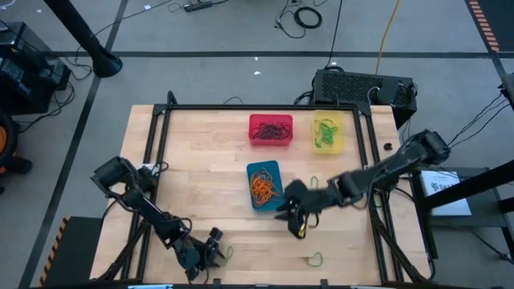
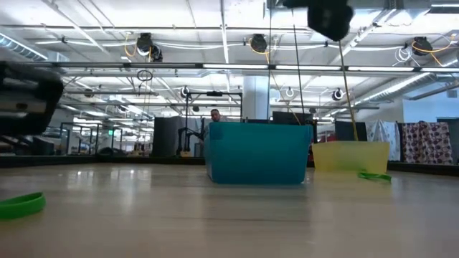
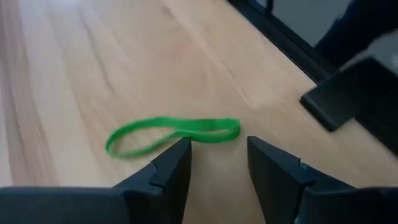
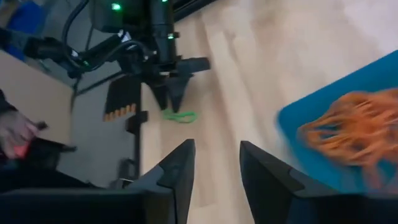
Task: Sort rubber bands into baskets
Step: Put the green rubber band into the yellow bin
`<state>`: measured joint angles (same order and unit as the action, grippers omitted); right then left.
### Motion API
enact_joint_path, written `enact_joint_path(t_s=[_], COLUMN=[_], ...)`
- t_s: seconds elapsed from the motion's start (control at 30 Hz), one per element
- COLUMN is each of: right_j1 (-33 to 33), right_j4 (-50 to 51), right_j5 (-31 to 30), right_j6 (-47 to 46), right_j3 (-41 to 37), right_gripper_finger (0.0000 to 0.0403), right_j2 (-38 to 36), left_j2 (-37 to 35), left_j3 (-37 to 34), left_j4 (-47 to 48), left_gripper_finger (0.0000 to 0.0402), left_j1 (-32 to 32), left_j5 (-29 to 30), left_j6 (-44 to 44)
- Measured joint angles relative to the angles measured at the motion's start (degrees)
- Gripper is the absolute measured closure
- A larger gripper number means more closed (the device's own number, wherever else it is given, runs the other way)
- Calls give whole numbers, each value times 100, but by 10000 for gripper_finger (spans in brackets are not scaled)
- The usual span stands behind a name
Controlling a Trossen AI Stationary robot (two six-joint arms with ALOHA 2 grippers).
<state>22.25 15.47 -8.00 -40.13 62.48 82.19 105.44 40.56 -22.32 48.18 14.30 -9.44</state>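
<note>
Green rubber band (image 3: 172, 135) lies on the wooden table (image 3: 93, 56) just ahead of the left gripper (image 3: 217, 163), fingers apart and empty; next lower, pinch it, carry to the yellow basket (image 1: 328, 133); right gripper (image 1: 295, 218) beside the blue basket (image 1: 263, 186), parted, empty

Three baskets (image 1: 271, 130) sit on the desk (image 1: 201, 177): two side by side at the far edge, one nearer. Rubber bands (image 1: 263, 186) lie in them. One band (image 3: 171, 134) lies near the left gripper (image 1: 215, 249).
</note>
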Motion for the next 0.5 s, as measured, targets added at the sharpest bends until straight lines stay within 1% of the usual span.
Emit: enact_joint_path(t_s=[0.07,0.23,0.37,0.43,0.5], right_j1=[297,922,1323,1455,1548], right_j4=[-232,-900,-1242,-1400,-1515], right_j5=[-222,-593,-899,-901,-833], right_j6=[-451,-1170,-1323,-1324,-1387], right_j3=[0,0,0,0,0], right_gripper_finger=[284,293,304,309,313], right_j2=[181,633,1027,1270,1501], left_j2=[43,141,177,230,327], left_j3=[4,38,221,377,548], left_j4=[-33,-68,-59,-31,-31], left_gripper_finger=[240,240,240,240,240], left_j1=[-2,-74,-105,-198,-331], left_j5=[18,-224,-233,-297,-312], left_j6=[477,531,573,561,374])
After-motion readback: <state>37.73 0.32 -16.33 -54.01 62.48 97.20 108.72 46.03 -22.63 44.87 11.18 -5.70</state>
